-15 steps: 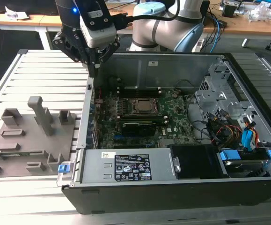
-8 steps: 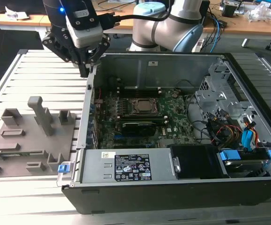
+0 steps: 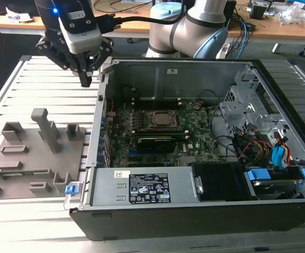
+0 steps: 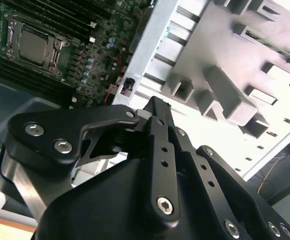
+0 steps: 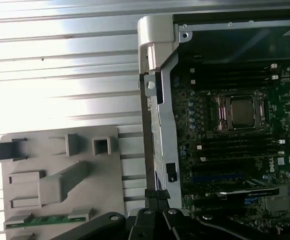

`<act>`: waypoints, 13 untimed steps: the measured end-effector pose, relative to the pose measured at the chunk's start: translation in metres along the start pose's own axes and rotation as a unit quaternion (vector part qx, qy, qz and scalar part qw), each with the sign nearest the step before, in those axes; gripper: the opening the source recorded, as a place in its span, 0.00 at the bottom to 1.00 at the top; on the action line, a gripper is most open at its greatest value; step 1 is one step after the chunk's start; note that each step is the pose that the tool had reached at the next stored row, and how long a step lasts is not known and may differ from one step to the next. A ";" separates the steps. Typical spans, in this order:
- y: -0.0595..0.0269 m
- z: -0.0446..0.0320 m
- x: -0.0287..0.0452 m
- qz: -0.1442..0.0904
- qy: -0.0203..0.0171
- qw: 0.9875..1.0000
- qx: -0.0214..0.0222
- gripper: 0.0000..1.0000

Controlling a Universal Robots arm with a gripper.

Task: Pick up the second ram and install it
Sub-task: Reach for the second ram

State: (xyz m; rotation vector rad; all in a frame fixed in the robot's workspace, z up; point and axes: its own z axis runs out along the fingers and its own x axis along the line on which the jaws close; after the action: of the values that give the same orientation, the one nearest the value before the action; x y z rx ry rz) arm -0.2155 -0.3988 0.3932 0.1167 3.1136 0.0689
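Observation:
The second ram [image 5: 47, 220], a narrow green stick, lies in a slot of the grey holder block [image 5: 59, 165] on the slatted table. My gripper [image 3: 86, 80] hangs above the slats between that block [image 3: 33, 155] and the open computer case [image 3: 102, 105]. It is well above and away from the ram. Its black fingers [image 4: 157, 107] are shut together with nothing between them, and their tips [image 5: 157, 196] point down beside the case wall. Inside the case, the motherboard's dark memory slots [image 5: 235, 80] run on both sides of the processor socket [image 5: 241, 111].
The case's metal side wall [image 5: 157, 75] stands close to the gripper. A black card [image 3: 155, 142] sits below the processor socket [image 3: 160, 118]. A power supply [image 3: 141, 187], drive cage [image 3: 247, 105] and cables [image 3: 257, 142] fill the case's front and the exterior view's right. A tall peg [image 3: 47, 129] rises from the block.

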 end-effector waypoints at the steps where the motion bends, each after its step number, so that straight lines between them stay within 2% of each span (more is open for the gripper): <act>1: -0.0002 -0.0001 0.0030 0.000 0.000 1.000 0.000 0.11; 3: -0.0008 -0.0004 0.0102 0.000 0.000 1.000 0.000 0.11; 7: -0.0014 -0.0005 0.0185 0.000 0.000 1.000 0.000 0.11; 13: -0.0028 -0.0010 0.0379 0.000 0.000 1.000 0.000 0.11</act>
State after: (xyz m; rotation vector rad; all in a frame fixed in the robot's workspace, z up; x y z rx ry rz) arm -0.2536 -0.3988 0.3933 0.1167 3.1136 0.0689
